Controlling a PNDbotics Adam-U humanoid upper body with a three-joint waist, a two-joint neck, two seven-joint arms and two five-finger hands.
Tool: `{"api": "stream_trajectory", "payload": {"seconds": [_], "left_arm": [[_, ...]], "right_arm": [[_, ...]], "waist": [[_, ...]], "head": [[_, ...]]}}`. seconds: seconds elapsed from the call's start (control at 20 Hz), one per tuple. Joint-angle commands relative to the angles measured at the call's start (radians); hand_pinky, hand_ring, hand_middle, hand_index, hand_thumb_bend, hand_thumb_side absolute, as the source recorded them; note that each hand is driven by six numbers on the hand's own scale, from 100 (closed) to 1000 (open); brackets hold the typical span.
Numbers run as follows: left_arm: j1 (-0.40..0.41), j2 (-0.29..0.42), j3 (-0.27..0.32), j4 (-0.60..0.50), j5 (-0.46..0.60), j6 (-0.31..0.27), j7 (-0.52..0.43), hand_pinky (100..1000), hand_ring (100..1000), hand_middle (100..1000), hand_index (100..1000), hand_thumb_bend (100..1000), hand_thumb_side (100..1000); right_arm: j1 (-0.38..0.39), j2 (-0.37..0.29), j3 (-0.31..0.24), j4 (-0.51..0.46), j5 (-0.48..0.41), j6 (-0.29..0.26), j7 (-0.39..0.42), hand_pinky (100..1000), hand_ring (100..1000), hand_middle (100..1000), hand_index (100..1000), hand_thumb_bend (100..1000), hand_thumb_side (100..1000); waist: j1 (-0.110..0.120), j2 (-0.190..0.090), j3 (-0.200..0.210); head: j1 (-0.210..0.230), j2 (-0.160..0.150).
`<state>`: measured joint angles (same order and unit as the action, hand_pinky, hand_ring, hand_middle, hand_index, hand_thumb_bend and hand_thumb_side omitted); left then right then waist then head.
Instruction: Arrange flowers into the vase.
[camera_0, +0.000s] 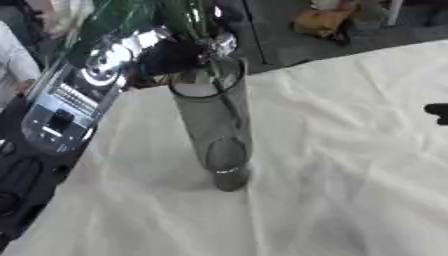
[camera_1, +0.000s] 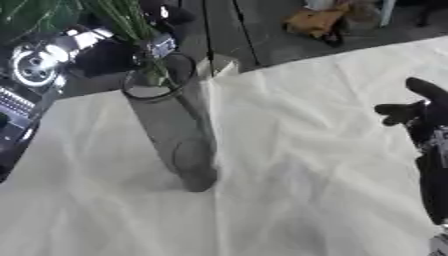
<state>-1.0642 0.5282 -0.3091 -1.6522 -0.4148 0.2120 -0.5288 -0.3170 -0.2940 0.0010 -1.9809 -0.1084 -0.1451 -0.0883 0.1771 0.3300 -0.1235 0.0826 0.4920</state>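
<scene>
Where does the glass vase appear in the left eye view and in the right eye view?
Left eye view: the glass vase stands just left of centre, green stems in its mouth.
Right eye view: the vase sits further left.
Shared landmark: the orange-brown object on the floor, near the top edge.

Brightness: even, soft daylight is seen on the white tabletop (camera_0: 350, 175).
Shadows: a faint one is cast left of the vase (camera_0: 214, 125) base.
Glare: highlights are caught on the left arm's shiny metal parts.
Blur: both views are softened throughout, the far floor most.
</scene>
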Motion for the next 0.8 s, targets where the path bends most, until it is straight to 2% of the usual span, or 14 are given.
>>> {"api": "stream_trajectory", "payload": {"seconds": [0.05,0.25,0.8], "left_arm": [[-0.024,0.035,0.031,-0.002,0.019,-0.003,-0.016,745,822,811,964,116,1000],[-0.028,0.041,0.042,0.001,0.031,-0.018,-0.043,794,848,840,1000,183,1000],[-0.043,0.060,0.067,-0.004,0.034,-0.101,-0.156,911,904,900,1000,351,1000]], "right_arm": [[-0.007,-0.004,0.001,-0.019,-0.007,0.003,0.001,878,707,482,852,100,785],[-0.005,-0.004,0.001,-0.019,-0.008,0.005,0.003,879,707,482,853,100,784],[0.002,-0.006,0.002,-0.019,-0.009,0.008,0.006,880,708,481,854,100,781]], "waist": [[0.010,-0.042,0.001],[0.011,-0.043,0.004],[0.014,-0.050,0.014]], "head": [[0.003,0.006],[0.004,0.007],[0.003,0.016]]}}
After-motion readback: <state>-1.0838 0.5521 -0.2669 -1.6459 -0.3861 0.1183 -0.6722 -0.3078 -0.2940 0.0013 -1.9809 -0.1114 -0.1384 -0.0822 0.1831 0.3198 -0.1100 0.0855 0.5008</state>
